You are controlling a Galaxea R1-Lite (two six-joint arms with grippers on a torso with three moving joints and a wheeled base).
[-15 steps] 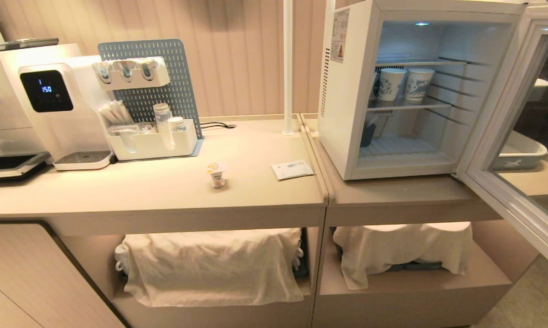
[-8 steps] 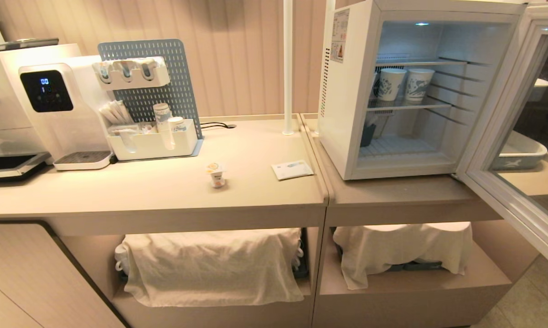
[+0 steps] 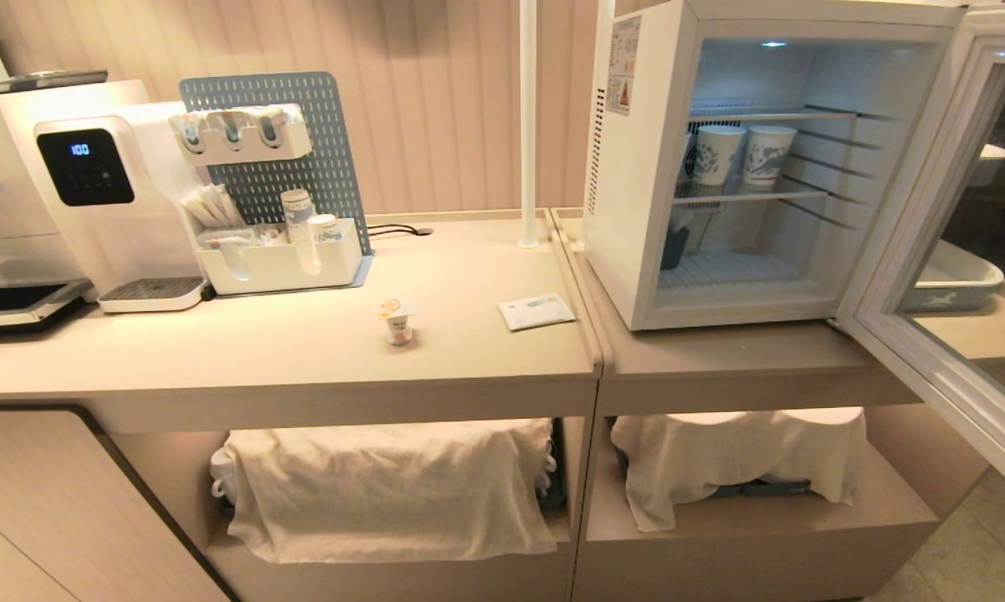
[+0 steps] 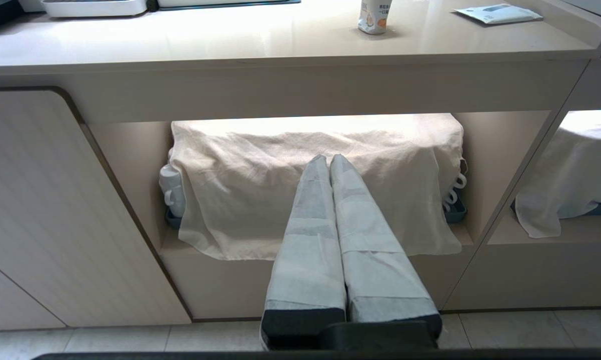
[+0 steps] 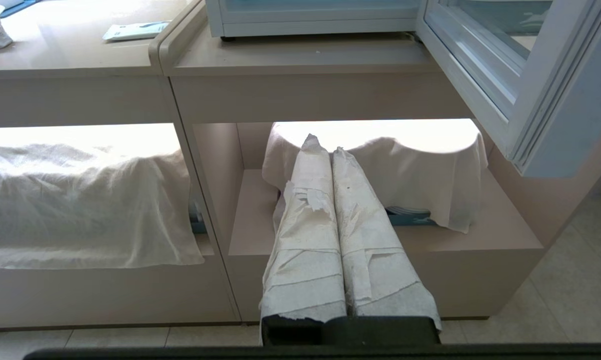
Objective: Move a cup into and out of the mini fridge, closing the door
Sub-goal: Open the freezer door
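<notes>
Cup (image 3: 397, 319) upright on bench (image 3: 318, 351), well left of mini fridge (image 3: 636, 209), door (image 3: 946, 276) open; left hand (image 4: 329, 159) and right hand (image 5: 322, 142) clenched, empty, seemingly parked low; step: pending reach-and-grasp.

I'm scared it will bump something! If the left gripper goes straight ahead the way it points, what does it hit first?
Probably the white cloth draped over the lower shelf. The shut left gripper aims right at it, below the counter, though how far off it hangs is unclear.

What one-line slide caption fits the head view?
Small cup waits on the counter beside the mini fridge, its door swung open; neither arm visible.
</notes>
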